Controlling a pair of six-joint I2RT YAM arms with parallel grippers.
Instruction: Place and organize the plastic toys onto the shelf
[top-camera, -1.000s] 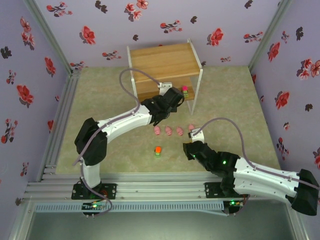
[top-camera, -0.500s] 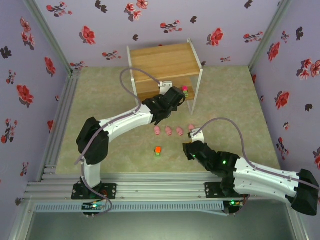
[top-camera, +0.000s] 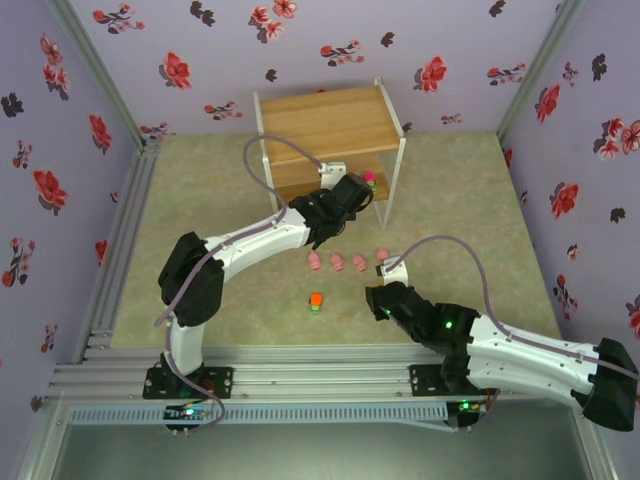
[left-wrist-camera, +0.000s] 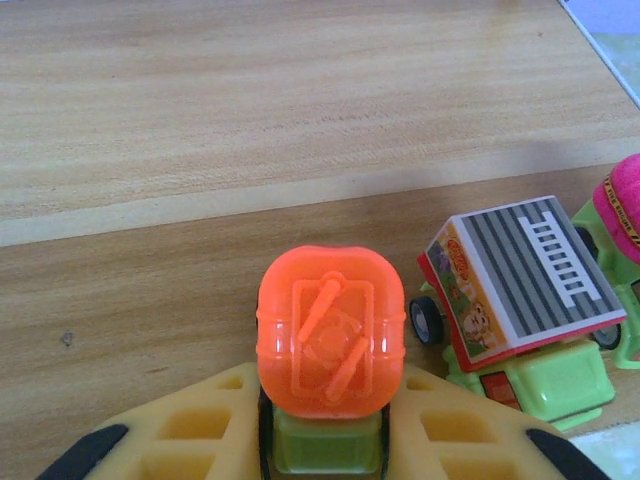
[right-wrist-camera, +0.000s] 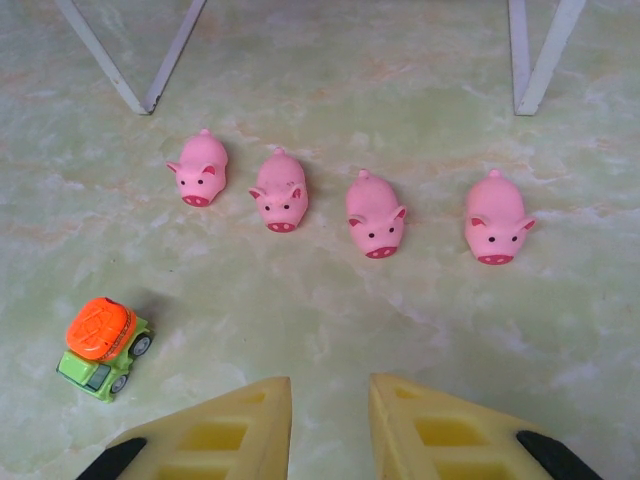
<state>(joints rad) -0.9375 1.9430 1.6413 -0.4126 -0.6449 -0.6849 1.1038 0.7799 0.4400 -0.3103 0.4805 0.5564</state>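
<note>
In the left wrist view, the left pincer (left-wrist-camera: 325, 425) is pinching an orange truck (left-wrist-camera: 330, 345) by the green cab at lower centre, over a board of the shelf (left-wrist-camera: 200, 100). I cannot tell whether its wheels are touching the wood. It is looking like light, hard, glossy plastic. The round drum would likely slip, so the flat cab sides are serving as the better hold.

To its right a green truck (left-wrist-camera: 520, 280) is standing just beside a magenta toy (left-wrist-camera: 622, 205) at the frame's right edge. Both are carrying stickers with lettering too small to read.

In the right wrist view, a second orange truck (right-wrist-camera: 103, 345) is sitting lower left on the surface (right-wrist-camera: 450, 330), likely to roll on its wheels. Four pigs (right-wrist-camera: 200, 168) (right-wrist-camera: 281, 190) (right-wrist-camera: 374, 213) (right-wrist-camera: 496, 218) are lining up across the middle. They are probably light and rounded, best taken across the flanks. The right pincer (right-wrist-camera: 330, 420) is hanging bottom centre, partly open and pinching nothing.
</note>
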